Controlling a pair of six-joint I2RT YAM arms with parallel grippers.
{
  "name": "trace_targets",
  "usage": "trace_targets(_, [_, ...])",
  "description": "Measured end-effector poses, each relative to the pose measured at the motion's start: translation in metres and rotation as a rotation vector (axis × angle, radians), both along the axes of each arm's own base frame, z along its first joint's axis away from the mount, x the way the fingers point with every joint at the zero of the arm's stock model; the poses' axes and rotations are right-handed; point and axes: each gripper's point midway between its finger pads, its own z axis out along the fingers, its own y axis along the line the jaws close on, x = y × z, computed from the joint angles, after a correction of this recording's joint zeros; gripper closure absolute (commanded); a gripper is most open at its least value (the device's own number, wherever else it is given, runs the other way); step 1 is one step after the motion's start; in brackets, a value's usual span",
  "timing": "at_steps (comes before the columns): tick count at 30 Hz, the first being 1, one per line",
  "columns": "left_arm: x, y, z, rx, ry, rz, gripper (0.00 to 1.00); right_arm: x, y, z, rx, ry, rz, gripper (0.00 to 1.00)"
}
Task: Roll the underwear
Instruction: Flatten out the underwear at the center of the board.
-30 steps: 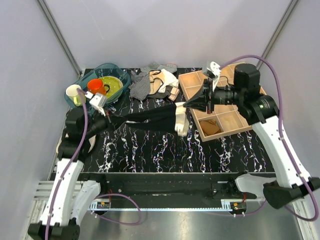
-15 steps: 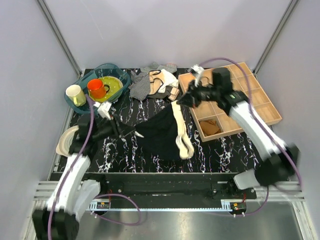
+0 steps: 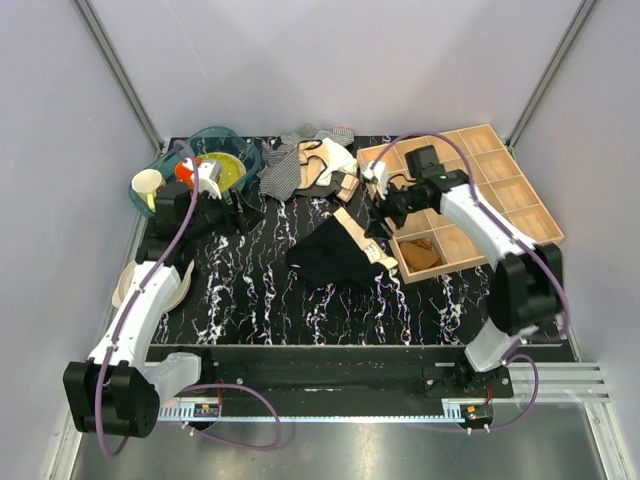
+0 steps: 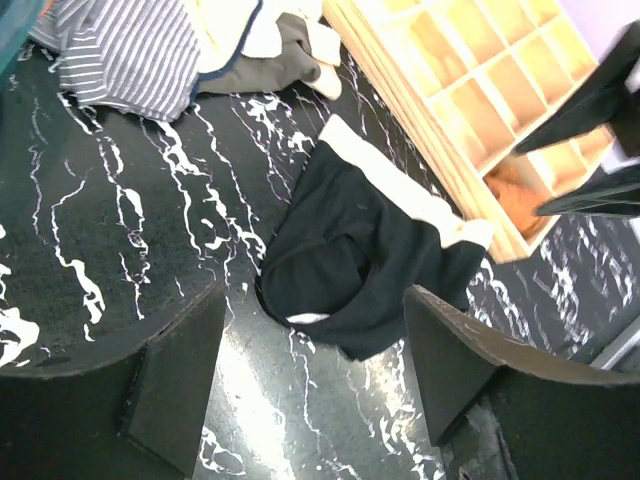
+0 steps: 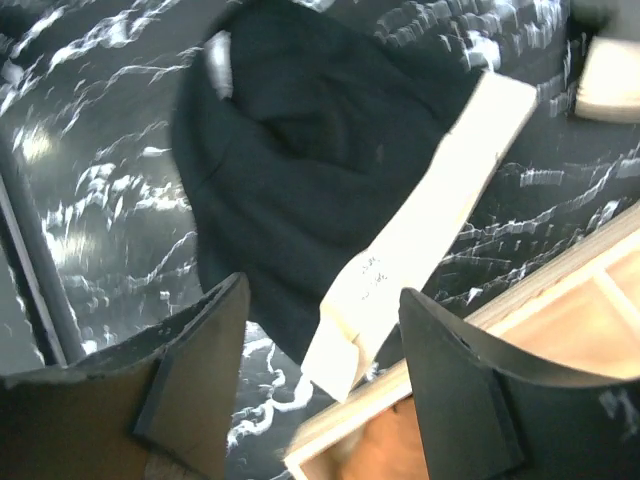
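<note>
The black underwear (image 3: 330, 258) lies loosely spread on the black marbled table (image 3: 250, 300), its cream waistband (image 3: 362, 236) along the right side. My left gripper (image 3: 243, 212) is open and empty, to the left of it and apart from it. My right gripper (image 3: 379, 217) is open and empty, just right of the waistband by the tray edge. The left wrist view shows the underwear (image 4: 370, 250) beyond the open left gripper (image 4: 315, 305). The right wrist view shows the underwear (image 5: 290, 180) and its waistband (image 5: 430, 215) below the open right gripper (image 5: 322, 295).
A wooden divided tray (image 3: 505, 190) stands at the right, with a tan-brown bundle (image 3: 425, 257) in a near compartment. A clothes pile with a striped cloth (image 3: 285, 170) lies at the back. A teal basin (image 3: 200, 160) with dishes and a plate (image 3: 125, 285) sit on the left.
The underwear was stretched between both grippers; both let go and it dropped onto the table. The left arm moved slightly towards the back, the right arm down.
</note>
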Motion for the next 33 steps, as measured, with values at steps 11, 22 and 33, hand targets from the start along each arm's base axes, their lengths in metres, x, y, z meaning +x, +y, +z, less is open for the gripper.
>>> trace_targets(11, [-0.066, -0.04, -0.077, 0.154, 0.154, -0.272, 0.25, -0.084, -0.015, -0.032, -0.102, -0.277, 0.69, 0.32])
trace_targets(22, [-0.062, -0.017, -0.066, 0.252, 0.079, -0.167, 0.24, -0.083, -0.001, -0.092, -0.274, -0.347, 0.821, 0.72])
trace_targets(33, [-0.062, -0.013, -0.065, 0.27, 0.073, -0.155, 0.24, -0.017, 0.083, -0.059, -0.167, -0.255, 0.549, 0.81])
